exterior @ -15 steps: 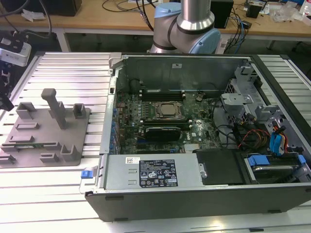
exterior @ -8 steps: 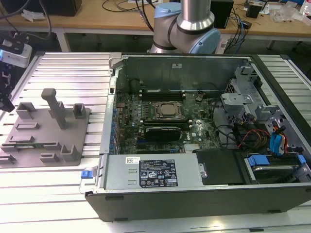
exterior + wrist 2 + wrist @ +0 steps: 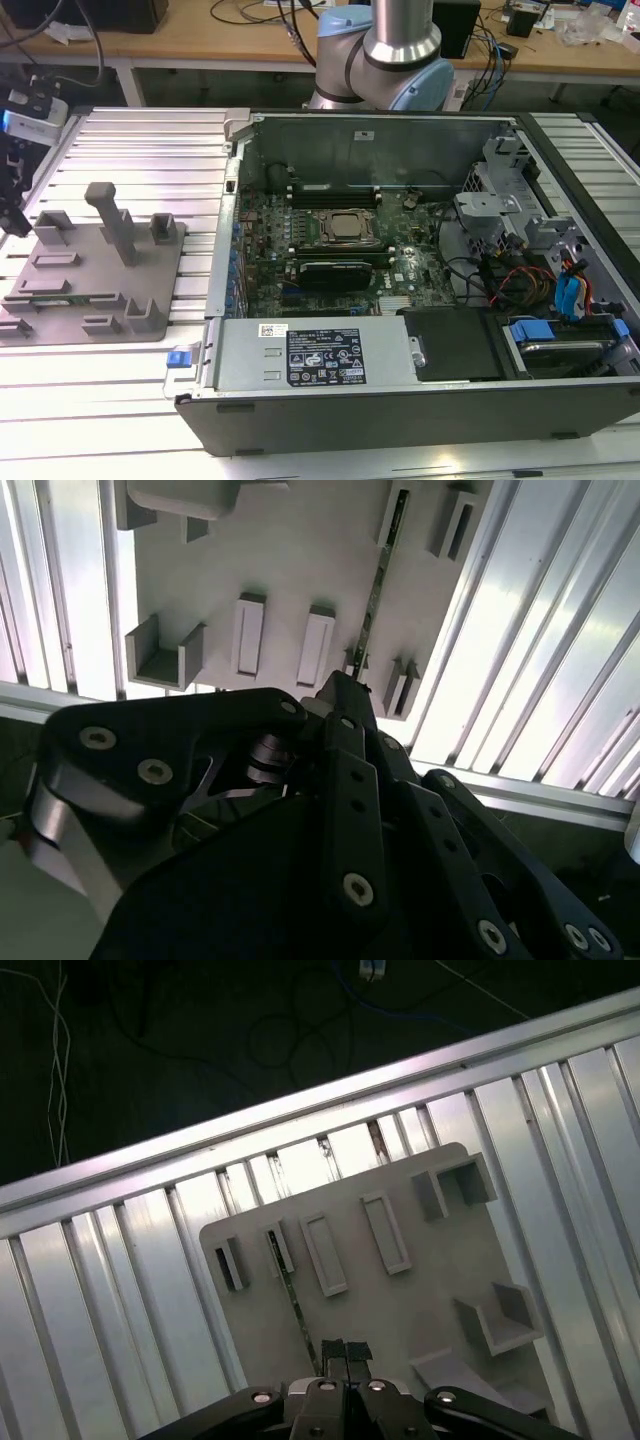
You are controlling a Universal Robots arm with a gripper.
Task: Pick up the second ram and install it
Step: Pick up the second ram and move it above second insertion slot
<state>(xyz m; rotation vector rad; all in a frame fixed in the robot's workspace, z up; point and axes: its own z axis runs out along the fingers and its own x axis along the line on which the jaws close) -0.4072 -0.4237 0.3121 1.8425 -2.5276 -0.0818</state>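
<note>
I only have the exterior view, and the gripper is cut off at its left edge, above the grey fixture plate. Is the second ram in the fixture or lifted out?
Observer: In the fixture. In the first wrist view the second ram shows as a thin line, standing on its edge on the fixture plate.
Operator: Where is the gripper along it?
Observer: In the second wrist view the gripper hangs over the stick's nearer end, roughly in line with its length. I cannot tell whether it touches.
</note>
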